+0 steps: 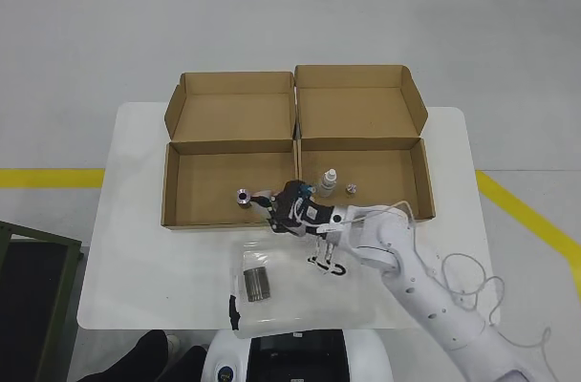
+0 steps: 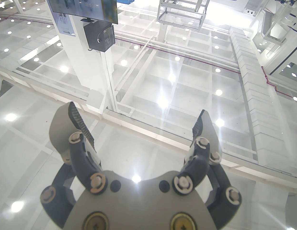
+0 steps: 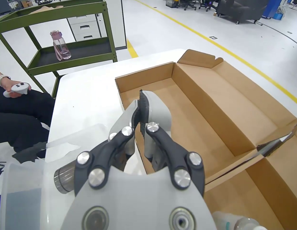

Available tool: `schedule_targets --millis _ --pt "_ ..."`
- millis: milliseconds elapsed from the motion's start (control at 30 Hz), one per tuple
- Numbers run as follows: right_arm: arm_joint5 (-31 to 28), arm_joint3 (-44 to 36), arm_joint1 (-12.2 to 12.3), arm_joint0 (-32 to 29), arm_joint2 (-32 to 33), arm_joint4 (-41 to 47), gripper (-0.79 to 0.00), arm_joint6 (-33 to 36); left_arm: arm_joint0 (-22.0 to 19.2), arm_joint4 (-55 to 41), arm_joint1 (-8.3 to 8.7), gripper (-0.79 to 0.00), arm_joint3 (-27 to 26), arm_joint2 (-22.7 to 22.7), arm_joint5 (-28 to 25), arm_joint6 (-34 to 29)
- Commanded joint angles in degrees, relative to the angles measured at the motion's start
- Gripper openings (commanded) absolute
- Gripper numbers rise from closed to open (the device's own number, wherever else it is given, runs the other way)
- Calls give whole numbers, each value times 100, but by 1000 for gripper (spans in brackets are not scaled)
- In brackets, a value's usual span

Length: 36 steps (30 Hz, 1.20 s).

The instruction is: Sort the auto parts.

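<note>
Parts looked half sorted: one piece (image 1: pixel 243 197) lay in the left box (image 1: pixel 200 186), two in the right box (image 1: pixel 391 177), mid-frame; cylinder (image 1: pixel 257 284) and hooks (image 1: pixel 329 265) waited in the lower tray (image 1: pixel 300 298). Right jaws were pinched together, left jaws wide.

Steel cylinder (image 1: pixel 258 284), lying in clear tray (image 1: pixel 300 310)

Your white table (image 1: pixel 128 239) bears a clear tray (image 1: pixel 310 304); beyond the tray stand the first cardboard box (image 1: pixel 203 189) and second cardboard box (image 1: pixel 388 181), touching.
</note>
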Motion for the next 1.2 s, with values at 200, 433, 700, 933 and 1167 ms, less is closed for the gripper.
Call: schedule_targets --millis 200,433,700,933,1167 --pt "-581 -510 103 -174 166 -390 -785 151 0 0 0 0 0 0 0 0" --pt "-1113 -1083 242 -531 348 -690 -785 606 0 0 0 0 0 0 0 0" --pt "-1516 -1354 342 -843 287 -999 -539 1095 0 0 0 0 0 0 0 0" --pt "-1654 -1273 374 -981 56 -1288 -493 1264 0 0 0 0 0 0 0 0" --pt "-1733 -1022 374 -1005 -240 -1642 -58 1172 0 0 0 0 0 0 0 0"
